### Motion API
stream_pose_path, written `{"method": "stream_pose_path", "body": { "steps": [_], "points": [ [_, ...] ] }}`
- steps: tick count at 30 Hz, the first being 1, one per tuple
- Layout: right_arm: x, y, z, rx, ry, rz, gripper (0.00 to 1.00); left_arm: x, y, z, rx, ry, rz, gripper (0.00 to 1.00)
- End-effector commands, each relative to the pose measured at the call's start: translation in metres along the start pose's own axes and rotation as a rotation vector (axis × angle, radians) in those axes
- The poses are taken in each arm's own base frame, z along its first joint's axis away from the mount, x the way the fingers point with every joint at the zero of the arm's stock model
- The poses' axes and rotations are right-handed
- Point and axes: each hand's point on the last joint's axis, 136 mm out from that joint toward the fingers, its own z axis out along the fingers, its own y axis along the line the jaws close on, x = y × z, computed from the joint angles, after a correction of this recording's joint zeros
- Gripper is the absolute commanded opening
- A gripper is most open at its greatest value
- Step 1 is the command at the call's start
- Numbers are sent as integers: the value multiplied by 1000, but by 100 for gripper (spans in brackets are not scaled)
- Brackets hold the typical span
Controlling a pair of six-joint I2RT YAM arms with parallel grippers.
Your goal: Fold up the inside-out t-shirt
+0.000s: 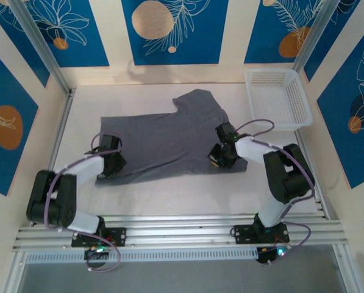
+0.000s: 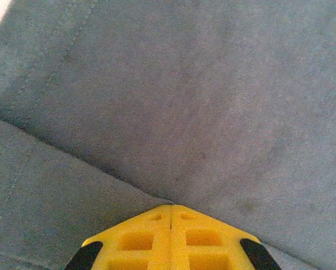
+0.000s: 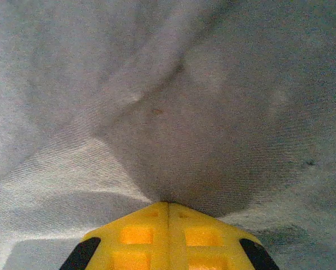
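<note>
In the top external view, the inside-out t-shirt is seen spread on the white table, a white basket set at the far right. The left gripper and right gripper are closed on pinched cloth at the shirt's near corners.

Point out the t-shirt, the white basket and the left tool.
t-shirt (image 1: 169,137), top view, middle of its body.
white basket (image 1: 278,97), top view, bare mesh floor.
left tool (image 2: 171,210), left wrist view, seam where its shut yellow tips meet.
</note>
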Motion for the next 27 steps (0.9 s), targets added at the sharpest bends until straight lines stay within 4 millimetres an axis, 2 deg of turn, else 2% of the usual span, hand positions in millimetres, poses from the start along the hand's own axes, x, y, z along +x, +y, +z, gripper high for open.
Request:
{"method": "stream_pose_path", "body": {
  "steps": [1, 6, 8, 9, 10, 12, 14, 17, 20, 21, 22, 24, 27],
  "points": [
    [46, -62, 1, 171, 103, 59, 0, 31, 58, -16, -141, 25, -60, 0],
    [96, -103, -2, 190, 148, 112, 0, 54, 92, -29, -139, -6, -101, 0],
    [103, -107, -6, 187, 144, 94, 0, 58, 96, -31, -122, -16, -103, 0],
    [100, -103, -11, 173, 130, 62, 0, 57, 90, -32, -85, -24, -89, 0],
    [91, -95, -19, 159, 97, 18, 3, 54, 84, -35, -46, -38, -78, 0],
    [64, -71, -40, 136, 1, -75, 12, 39, 57, -47, 84, -89, -21, 0],
    [29, -39, -65, 88, -105, -155, 25, 16, 35, -72, 181, -180, 4, 2],
    [-30, 5, -93, 8, -262, -264, 35, -20, 8, -111, 280, -327, 53, 23],
    [-88, 29, -110, 52, -362, -327, 37, -42, -11, -133, 309, -397, 110, 41],
    [-103, 36, -112, 82, -390, -356, 38, -46, -15, -137, 312, -399, 123, 44],
    [-118, 42, -108, 129, -406, -380, 46, -48, -20, -140, 319, -396, 133, 45],
    [-141, 55, -98, 193, -404, -424, 46, -50, -30, -142, 348, -389, 147, 47],
    [-169, 60, -73, 299, -374, -423, 46, -50, -37, -144, 379, -379, 150, 48]
  ]
}}
